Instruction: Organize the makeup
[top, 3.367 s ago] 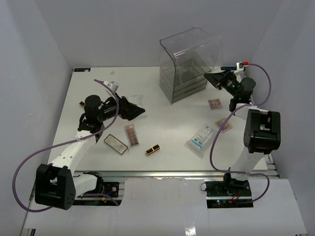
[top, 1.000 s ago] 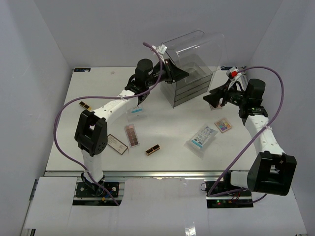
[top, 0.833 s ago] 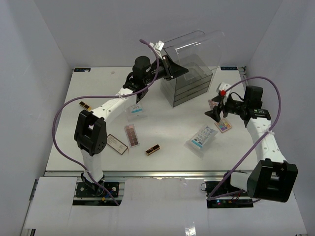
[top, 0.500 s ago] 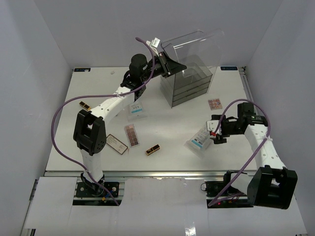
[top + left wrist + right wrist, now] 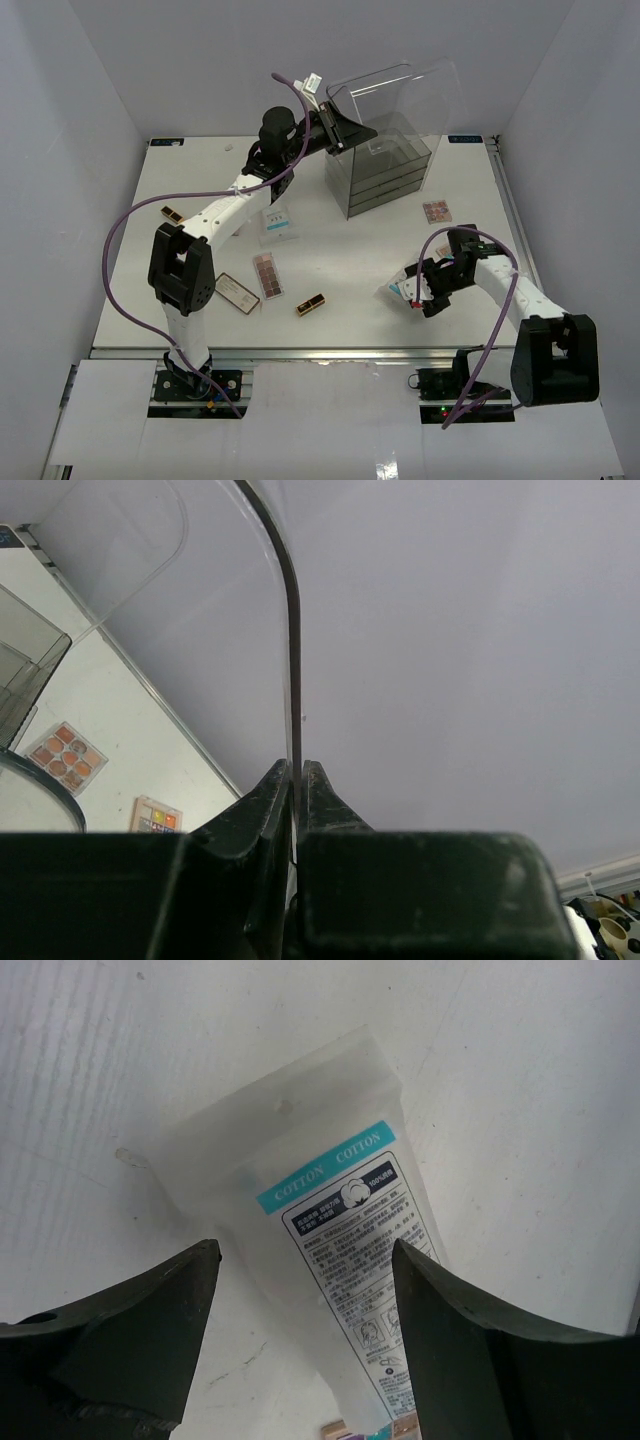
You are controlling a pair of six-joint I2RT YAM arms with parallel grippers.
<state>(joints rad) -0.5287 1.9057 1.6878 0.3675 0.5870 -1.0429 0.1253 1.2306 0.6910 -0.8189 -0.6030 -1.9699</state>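
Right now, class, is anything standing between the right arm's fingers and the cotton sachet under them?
Nothing visible does. The right arm's open fingers straddle the sachet from above, with bare table and the edge of a makeup palette showing around it.

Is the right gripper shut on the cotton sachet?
No. The right gripper stands open, with one finger on each side of the cotton sachet, which lies flat on the table.
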